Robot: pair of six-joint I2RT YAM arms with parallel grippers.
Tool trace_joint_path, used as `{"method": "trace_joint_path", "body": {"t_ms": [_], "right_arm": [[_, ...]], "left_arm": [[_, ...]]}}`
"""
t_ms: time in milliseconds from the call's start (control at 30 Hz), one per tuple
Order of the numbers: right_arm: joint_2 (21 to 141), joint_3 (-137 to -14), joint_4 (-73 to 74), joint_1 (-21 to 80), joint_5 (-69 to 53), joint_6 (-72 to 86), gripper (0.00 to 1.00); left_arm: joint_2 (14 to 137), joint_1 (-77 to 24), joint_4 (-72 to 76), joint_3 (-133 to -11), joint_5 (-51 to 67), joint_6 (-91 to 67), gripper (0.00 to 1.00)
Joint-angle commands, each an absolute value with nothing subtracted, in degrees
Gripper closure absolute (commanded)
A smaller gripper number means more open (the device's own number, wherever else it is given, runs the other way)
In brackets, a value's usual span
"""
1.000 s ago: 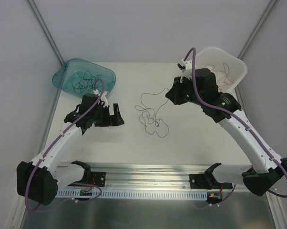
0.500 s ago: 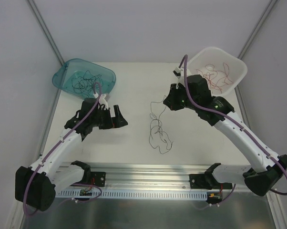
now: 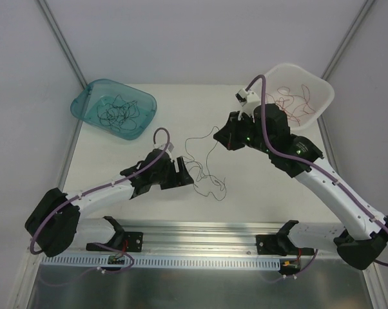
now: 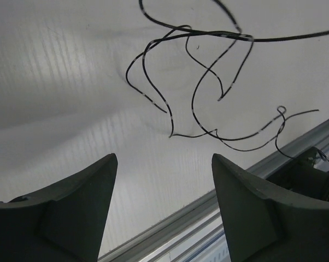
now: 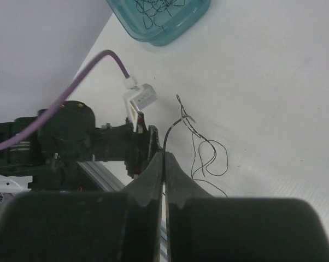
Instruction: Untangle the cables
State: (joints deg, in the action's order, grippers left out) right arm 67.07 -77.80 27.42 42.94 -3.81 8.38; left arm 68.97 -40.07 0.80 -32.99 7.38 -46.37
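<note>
Right wrist view: the right gripper [image 5: 164, 155] is pressed together partway along a hair-thin black wire cable [image 5: 170, 131]. Its loops are draped mid-table, just right of the spread left gripper [image 4: 164, 164]. Light, springy handling is expected; a free end is judged the best hold.

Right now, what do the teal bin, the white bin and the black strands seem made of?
Teal bin: likely glossy plastic; its tinted wall is see-through.
White bin: opaque plastic, smooth, rather matte.
Black strands: thin wire, probably coated; they hold stiff curls and glint slightly.
</note>
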Motion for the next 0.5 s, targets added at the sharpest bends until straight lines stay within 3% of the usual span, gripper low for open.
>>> {"method": "trace_joint_path", "body": {"t_ms": [0, 333, 467], "right_arm": [[64.5, -77.9, 23.2, 43.8, -4.6, 10.1, 0.99], [62.1, -76.7, 21.6, 44.7, -5.8, 11.8, 1.00], [61.1, -76.6, 22.1, 45.0, -5.8, 11.9, 0.99]], "left_arm": [[73.1, -43.4, 5.9, -35.2, 1.5, -50.4, 0.32], [82.2, -46.8, 7.2, -38.1, -5.3, -57.4, 0.62], [84.1, -47.1, 8.3, -40.5, -4.8, -57.8, 0.64]]}}
